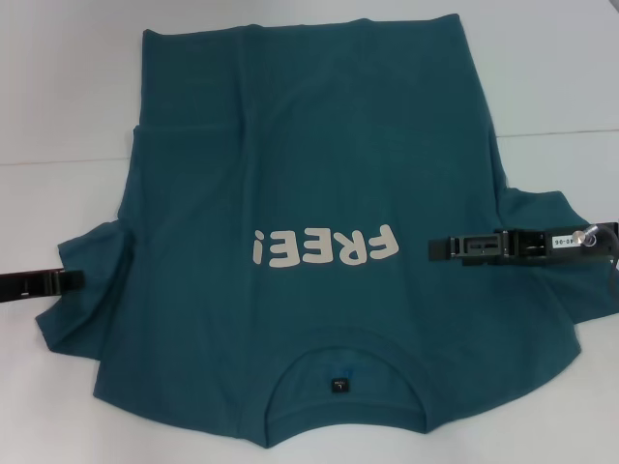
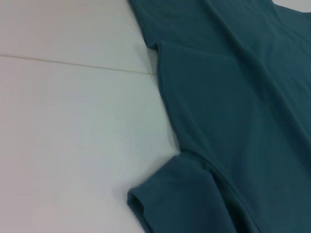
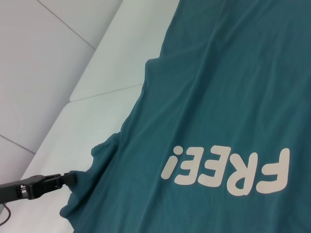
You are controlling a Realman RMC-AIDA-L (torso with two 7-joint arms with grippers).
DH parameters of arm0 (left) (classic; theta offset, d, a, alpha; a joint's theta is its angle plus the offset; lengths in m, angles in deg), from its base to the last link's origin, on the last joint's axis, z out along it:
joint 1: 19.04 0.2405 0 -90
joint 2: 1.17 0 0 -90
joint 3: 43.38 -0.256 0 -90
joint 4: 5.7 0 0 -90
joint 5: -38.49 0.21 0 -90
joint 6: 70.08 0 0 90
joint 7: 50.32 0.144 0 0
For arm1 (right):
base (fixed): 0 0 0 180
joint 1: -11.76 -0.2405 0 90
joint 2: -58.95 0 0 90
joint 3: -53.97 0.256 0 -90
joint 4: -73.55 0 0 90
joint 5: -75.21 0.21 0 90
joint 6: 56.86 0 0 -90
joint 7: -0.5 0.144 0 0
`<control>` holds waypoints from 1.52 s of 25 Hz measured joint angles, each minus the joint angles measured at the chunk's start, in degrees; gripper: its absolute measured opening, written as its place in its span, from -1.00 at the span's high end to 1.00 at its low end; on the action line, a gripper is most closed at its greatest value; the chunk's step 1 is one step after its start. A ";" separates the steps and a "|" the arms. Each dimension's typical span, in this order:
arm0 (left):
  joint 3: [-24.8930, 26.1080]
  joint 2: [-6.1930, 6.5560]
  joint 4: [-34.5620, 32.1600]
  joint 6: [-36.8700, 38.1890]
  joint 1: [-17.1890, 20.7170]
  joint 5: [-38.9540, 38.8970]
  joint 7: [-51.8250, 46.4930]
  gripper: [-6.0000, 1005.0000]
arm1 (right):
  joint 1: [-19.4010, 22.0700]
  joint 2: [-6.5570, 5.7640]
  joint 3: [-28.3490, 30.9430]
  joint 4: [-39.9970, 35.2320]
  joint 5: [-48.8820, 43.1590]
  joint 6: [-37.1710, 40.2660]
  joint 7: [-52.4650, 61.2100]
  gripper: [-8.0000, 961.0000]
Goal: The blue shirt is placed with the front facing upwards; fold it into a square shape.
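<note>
Matt cotton-like blue shirt lies on a smooth white table.

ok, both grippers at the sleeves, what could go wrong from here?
1. The left gripper sits only at the edge of the bunched sleeve of the blue shirt; the cloth may slip out on a pull.
2. The right gripper reaches well over the body near the FREE! lettering, so it may drag extra layers and skew the fold.
3. The far hem is already creased, risking an uneven square.
</note>
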 joint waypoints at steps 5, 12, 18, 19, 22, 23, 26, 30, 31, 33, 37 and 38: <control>0.00 0.08 0.01 0.26 -0.02 0.00 -0.02 0.83 | 0.00 0.03 -0.20 0.00 0.00 -0.03 -0.04 -0.96; 1.87 0.89 0.04 5.94 -0.31 -0.52 -0.41 0.88 | 0.00 -0.04 0.01 0.00 0.00 0.13 0.13 -0.96; 10.65 3.08 0.31 15.87 -2.39 -1.75 -1.99 0.91 | 0.00 0.12 -0.16 0.00 0.00 0.19 0.20 -0.96; 11.45 3.44 0.34 16.81 -2.67 -1.98 -2.62 0.91 | 0.00 0.18 -0.16 0.00 0.00 0.19 0.18 -0.96; 12.38 4.25 0.40 19.37 -3.65 -2.31 -4.64 0.91 | 0.03 0.24 -0.18 0.00 0.00 0.24 0.05 -0.96; 12.37 4.33 0.42 19.91 -3.93 -2.31 -5.13 0.90 | 0.07 0.25 -0.20 0.00 0.00 0.29 0.04 -0.96; 11.54 4.38 0.48 20.99 -5.09 -2.32 -7.92 0.89 | 0.16 0.25 -0.22 0.00 0.00 0.31 0.01 -0.96; 10.09 3.59 0.54 19.31 -6.63 -2.32 -10.98 0.87 | 0.14 0.29 -0.25 0.00 0.00 0.32 -0.03 -0.96; 9.73 3.29 0.58 18.84 -6.98 -2.33 -11.57 0.87 | 0.13 0.35 -0.25 0.00 0.00 0.32 -0.06 -0.96; 8.05 2.62 1.16 16.86 -7.83 -2.33 -13.04 0.86 | 0.13 0.41 -0.26 0.00 0.00 0.32 -0.07 -0.96; 4.83 2.01 5.26 11.14 -9.55 -2.27 -15.00 0.85 | 0.11 0.43 -0.26 0.00 0.00 0.25 -0.10 -0.96; 4.46 1.88 6.23 9.87 -9.88 -2.20 -15.22 0.84 | 0.11 0.43 -0.26 0.03 0.00 0.21 -0.11 -0.96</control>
